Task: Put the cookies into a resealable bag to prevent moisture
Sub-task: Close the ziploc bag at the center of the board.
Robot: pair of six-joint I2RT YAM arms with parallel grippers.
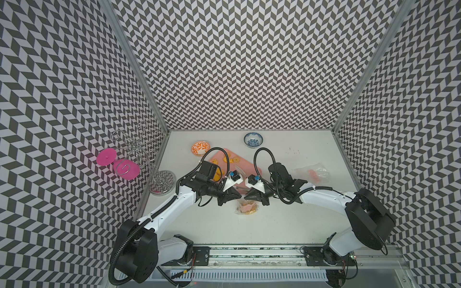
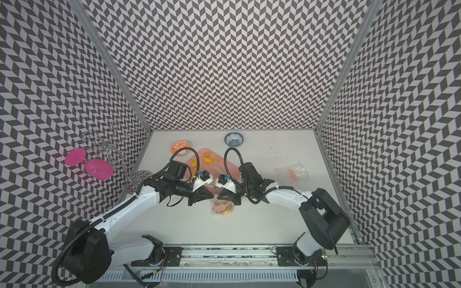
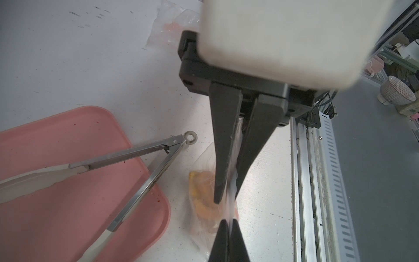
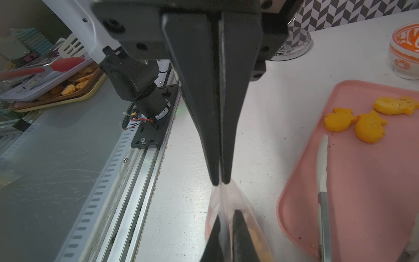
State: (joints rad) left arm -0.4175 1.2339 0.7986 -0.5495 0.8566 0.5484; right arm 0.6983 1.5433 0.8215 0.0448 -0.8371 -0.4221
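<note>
At frame centre, left gripper (image 1: 238, 198) and right gripper (image 1: 247, 197) pinch the top of the bag (image 1: 243, 208). You see cookies (image 1: 251, 212) inside, more on the pink tray (image 1: 249, 164).

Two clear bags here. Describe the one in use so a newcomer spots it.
Find the pink tray mid-table; toward the base rail from it lies a clear bag. Unlike the other bag on the right, it holds yellow cookies, and the left gripper and right gripper pinch its top.
</note>
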